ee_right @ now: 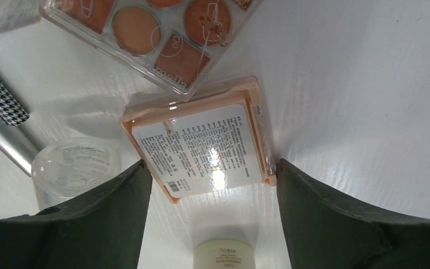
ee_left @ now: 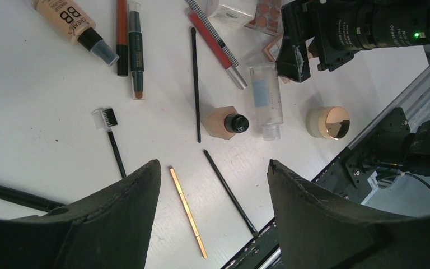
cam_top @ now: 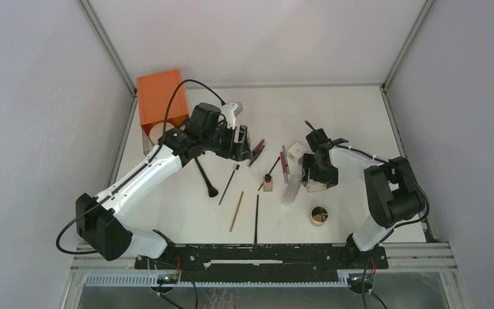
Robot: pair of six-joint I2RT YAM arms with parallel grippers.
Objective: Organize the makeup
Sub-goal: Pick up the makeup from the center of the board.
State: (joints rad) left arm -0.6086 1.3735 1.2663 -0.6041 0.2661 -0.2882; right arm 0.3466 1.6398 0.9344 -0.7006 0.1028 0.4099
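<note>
A lab robot cell: white table boxed by grey panels on aluminium framing

An orange box sits at the far left corner of the white table, close to the grey side wall. A black mounting bar runs along the table's near edge, with a slotted metal rail just before it.

Makeup loose across the table
</note>
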